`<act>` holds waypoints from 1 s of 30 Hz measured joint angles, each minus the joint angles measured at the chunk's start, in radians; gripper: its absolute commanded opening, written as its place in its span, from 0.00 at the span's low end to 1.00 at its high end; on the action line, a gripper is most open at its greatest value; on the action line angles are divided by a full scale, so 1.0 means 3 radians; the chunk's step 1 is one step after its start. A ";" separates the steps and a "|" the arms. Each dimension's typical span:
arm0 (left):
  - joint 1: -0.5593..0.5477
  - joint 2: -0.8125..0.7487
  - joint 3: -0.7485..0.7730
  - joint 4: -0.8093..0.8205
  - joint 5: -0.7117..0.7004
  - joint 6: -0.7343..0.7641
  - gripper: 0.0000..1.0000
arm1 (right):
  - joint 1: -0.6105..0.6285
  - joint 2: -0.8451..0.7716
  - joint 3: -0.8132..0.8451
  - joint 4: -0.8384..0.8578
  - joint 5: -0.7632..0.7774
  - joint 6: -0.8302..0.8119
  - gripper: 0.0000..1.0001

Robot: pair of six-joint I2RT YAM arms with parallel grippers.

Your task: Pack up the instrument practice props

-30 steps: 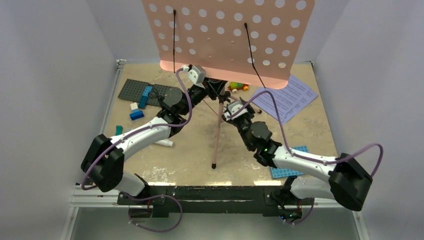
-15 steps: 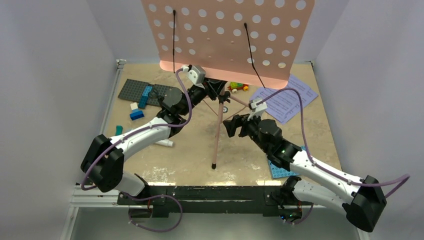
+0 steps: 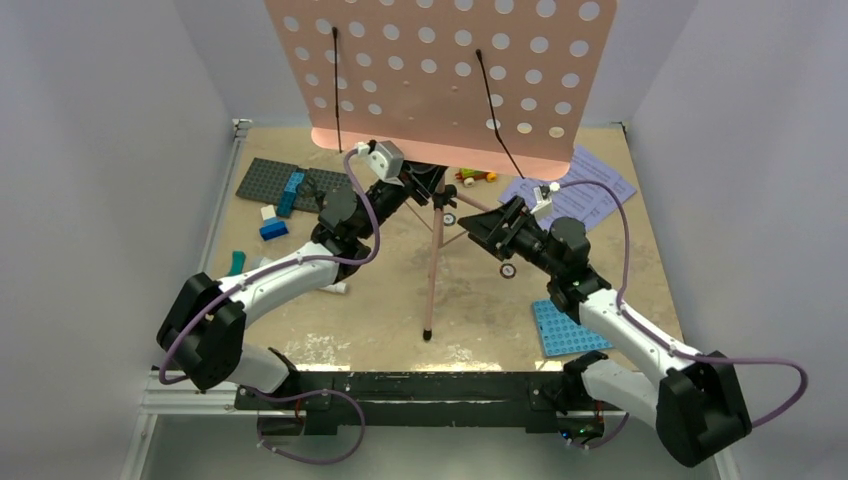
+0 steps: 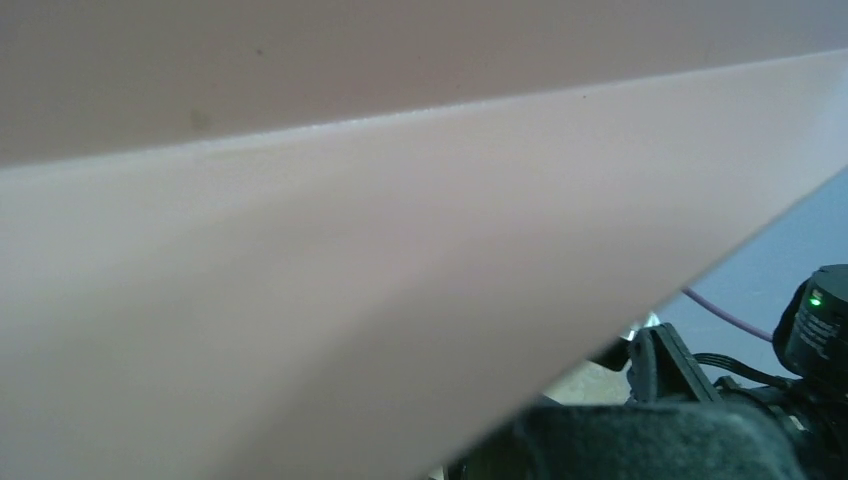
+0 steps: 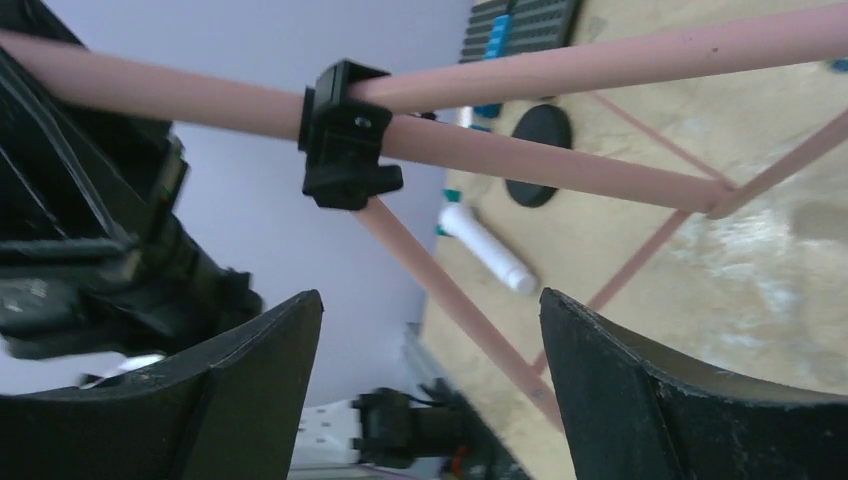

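Observation:
The pink music stand stands mid-table, its hole-dotted desk (image 3: 440, 80) filling the top and its tripod leg (image 3: 432, 270) reaching toward me. My left gripper (image 3: 418, 186) is under the desk at the black hub, apparently shut on the stand; its wrist view shows mostly the pink desk (image 4: 350, 250). My right gripper (image 3: 487, 225) is open and empty right of the tripod; a pink leg (image 5: 450, 300) runs between its fingertips (image 5: 430, 330). Lavender pages (image 3: 585, 195) lie at the back right. The white microphone (image 5: 488, 250) and the black round base (image 5: 538, 155) lie beyond the legs.
A grey studded plate (image 3: 285, 183) with blue bricks (image 3: 290, 192) lies back left, and a teal brick (image 3: 237, 261) near the left wall. A blue studded plate (image 3: 565, 330) lies under my right arm. A coloured toy (image 3: 475, 175) and small wheels (image 3: 508, 270) sit by the tripod.
My right gripper has drawn back from the stand's hub, turned and now sits open to the right of the tripod. The desk and my left gripper have shifted a little left.

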 measured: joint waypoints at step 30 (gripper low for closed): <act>-0.0032 0.0017 -0.0051 0.0121 -0.0004 0.0225 0.00 | -0.0240 0.1104 0.0570 0.0771 -0.0905 0.1446 0.25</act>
